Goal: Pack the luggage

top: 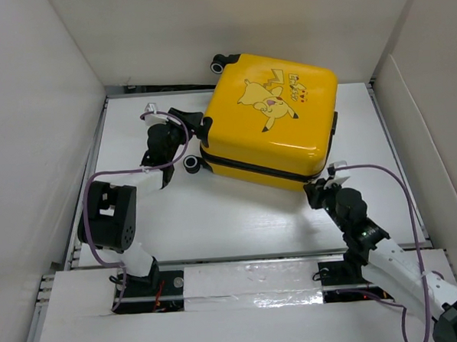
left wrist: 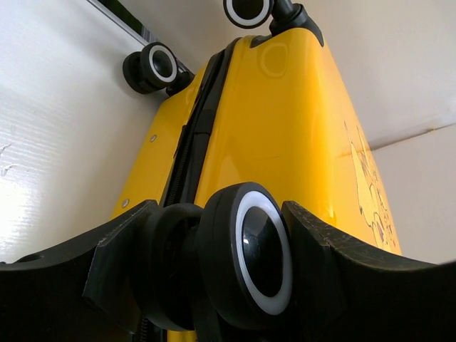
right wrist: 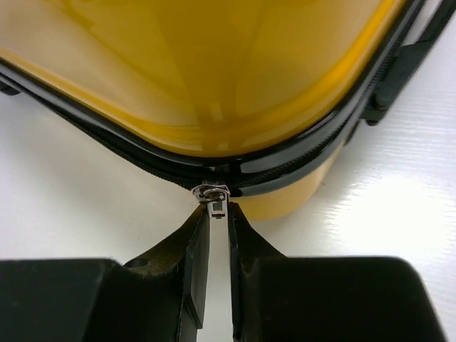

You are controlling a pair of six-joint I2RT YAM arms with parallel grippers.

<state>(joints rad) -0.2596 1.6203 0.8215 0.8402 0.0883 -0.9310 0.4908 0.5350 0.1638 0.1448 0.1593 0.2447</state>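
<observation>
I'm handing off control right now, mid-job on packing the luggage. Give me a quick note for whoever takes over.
Left gripper: clamped on a corner wheel, bracing the luggage.
Right gripper: pinching the zipper pull at the near right corner.
Luggage: flat on the table, shut, Pikachu face up; contents hidden.
Done: luggage closed.
To do: probably run that pull round; how far it is already zipped is unclear.

Bright, diffuse light is spread evenly from above, only soft shadows are cast under the luggage (top: 272, 123) onto the white table (top: 238, 216), sheen is seen on the yellow shell, and the table is washed out in the right wrist view.
</observation>
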